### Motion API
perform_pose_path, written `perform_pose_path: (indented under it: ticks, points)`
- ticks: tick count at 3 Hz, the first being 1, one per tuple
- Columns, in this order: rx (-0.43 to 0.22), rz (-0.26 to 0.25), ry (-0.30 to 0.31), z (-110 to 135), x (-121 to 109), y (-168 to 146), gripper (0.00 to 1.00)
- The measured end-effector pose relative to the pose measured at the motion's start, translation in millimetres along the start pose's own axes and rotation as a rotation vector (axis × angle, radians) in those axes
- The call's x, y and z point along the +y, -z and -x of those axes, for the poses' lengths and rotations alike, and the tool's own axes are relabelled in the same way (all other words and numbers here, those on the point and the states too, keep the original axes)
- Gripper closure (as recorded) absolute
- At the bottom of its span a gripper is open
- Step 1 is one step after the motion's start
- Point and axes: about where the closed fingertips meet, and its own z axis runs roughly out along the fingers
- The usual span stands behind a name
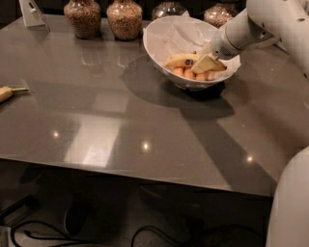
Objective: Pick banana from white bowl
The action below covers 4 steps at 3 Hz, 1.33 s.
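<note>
The white bowl (159, 46) stands at the back right of the dark table, lined with crumpled white paper. The banana (178, 60) lies inside it, yellow, with a dark sticker near its middle. Short orange pieces (186, 72) lie beside and under it. My gripper (206, 63) reaches down into the bowl from the right. Its pale tip is just to the right of the banana's sticker, over the orange pieces. My white arm (251, 26) crosses the bowl's right rim.
Several jars stand along the table's back edge: two with brown filling (83, 18) (124, 19) left of the bowl, two (169, 8) (219, 12) behind it. A white card (33, 12) stands at the back left. A pale banana piece (6, 92) lies at the left edge.
</note>
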Motion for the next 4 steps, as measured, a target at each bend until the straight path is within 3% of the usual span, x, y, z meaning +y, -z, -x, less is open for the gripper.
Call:
perform_pose_path:
  ticks: [2, 4]
  points:
    - [-0.005, 0.037, -0.049, 0.9, 2.9, 5.8, 0.99]
    - [-0.085, 0.005, -0.026, 23.5, -0.4, 55.5, 1.0]
